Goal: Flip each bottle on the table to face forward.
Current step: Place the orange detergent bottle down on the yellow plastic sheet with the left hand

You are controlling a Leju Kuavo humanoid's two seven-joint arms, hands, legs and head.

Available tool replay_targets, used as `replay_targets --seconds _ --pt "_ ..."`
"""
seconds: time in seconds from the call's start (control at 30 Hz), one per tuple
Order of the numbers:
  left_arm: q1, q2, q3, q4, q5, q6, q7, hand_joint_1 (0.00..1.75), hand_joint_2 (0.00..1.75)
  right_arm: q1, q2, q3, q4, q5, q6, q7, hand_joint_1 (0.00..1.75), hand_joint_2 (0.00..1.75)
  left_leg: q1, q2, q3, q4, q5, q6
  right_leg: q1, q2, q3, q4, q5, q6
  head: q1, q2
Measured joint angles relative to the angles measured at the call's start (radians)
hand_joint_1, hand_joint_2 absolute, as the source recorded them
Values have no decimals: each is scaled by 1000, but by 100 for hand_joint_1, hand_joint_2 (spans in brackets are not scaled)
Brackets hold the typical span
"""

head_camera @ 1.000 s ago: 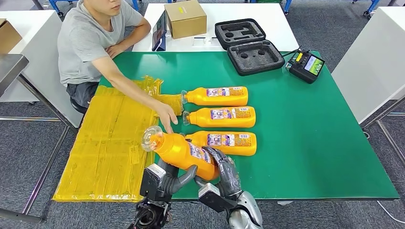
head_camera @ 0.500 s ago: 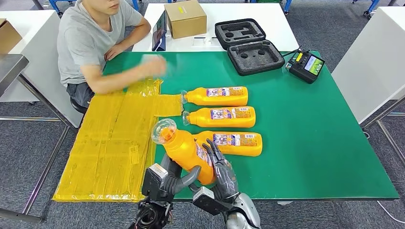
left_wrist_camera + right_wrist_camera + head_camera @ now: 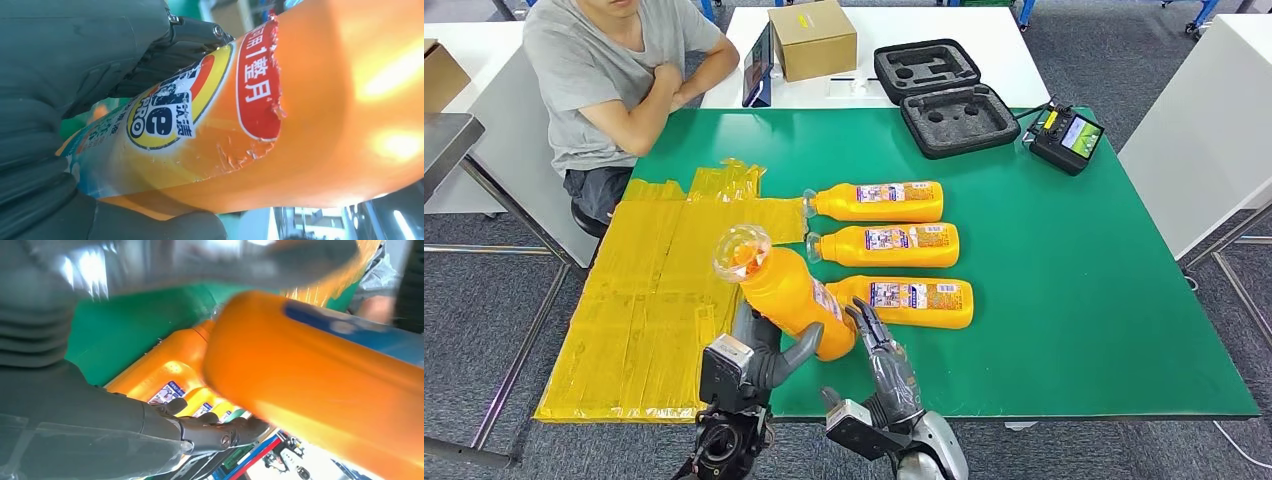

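Observation:
My left hand (image 3: 759, 355) grips an orange bottle (image 3: 786, 300) by its lower body and holds it tilted above the table's near edge, clear cap (image 3: 742, 251) up and toward the left. Up close its torn label (image 3: 200, 110) faces the wrist camera, with my left hand (image 3: 65, 85) wrapped around it. My right hand (image 3: 882, 362) hovers just right of the bottle's base, fingers (image 3: 215, 432) spread, holding nothing. Three more orange bottles (image 3: 879, 201) (image 3: 889, 244) (image 3: 911, 300) lie in a row on the green table (image 3: 1074, 300), caps pointing left and labels up.
A crinkled yellow plastic sheet (image 3: 654, 300) covers the table's left side. A person (image 3: 614, 70) sits at the far left corner with arms pulled in. A cardboard box (image 3: 813, 38), an open foam case (image 3: 944, 95) and a controller (image 3: 1065, 137) stand at the back.
The person's hand has withdrawn from the table. My right hand has come off the bottle and spread its fingers. My left hand has carried the bottle left and more upright.

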Motion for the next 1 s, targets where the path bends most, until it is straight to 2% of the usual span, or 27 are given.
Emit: replay_targets --seconds 0.13,0.2,0.27,0.33,0.4,0.57,0.87,1.0 --pt "-3 14 2 -31 -39 52 -1 175 175 0 0 3 0 -1 0 -1 0 0 0 0 0 0 0 0 0 0 0 0 0 0 0 0" --pt "-11 28 0 -37 -102 128 -1 175 175 0 0 4 0 -1 0 -1 0 0 0 0 0 0 0 0 0 0 0 0 0 0 0 0" --pt "-30 49 3 -25 -227 231 8 175 175 0 0 5 -1 -2 1 -1 0 0 0 0 0 0 0 0 0 0 0 0 0 0 0 0" --pt "-52 71 24 2 -397 294 44 175 175 1 1 4 -4 -3 4 -2 0 0 0 0 0 0 0 0 0 0 0 0 0 0 0 0" --pt "-69 89 60 26 -530 306 79 175 175 4 2 3 -7 -5 9 -4 0 0 0 0 0 0 1 -1 0 0 0 0 0 0 0 0" --pt "-86 111 119 64 -647 319 125 175 175 9 3 2 -11 -7 14 -10 0 0 0 0 0 0 1 -1 0 0 0 0 0 0 0 0" --pt "-160 179 238 192 -1174 345 379 175 175 12 7 -1 -9 -32 26 -33 0 0 0 0 0 0 1 -2 0 0 0 1 0 0 0 0" --pt "-205 208 282 278 -1306 345 471 175 175 11 9 -1 -1 -48 34 -43 0 0 1 0 0 0 2 -2 1 0 0 1 0 0 0 0"
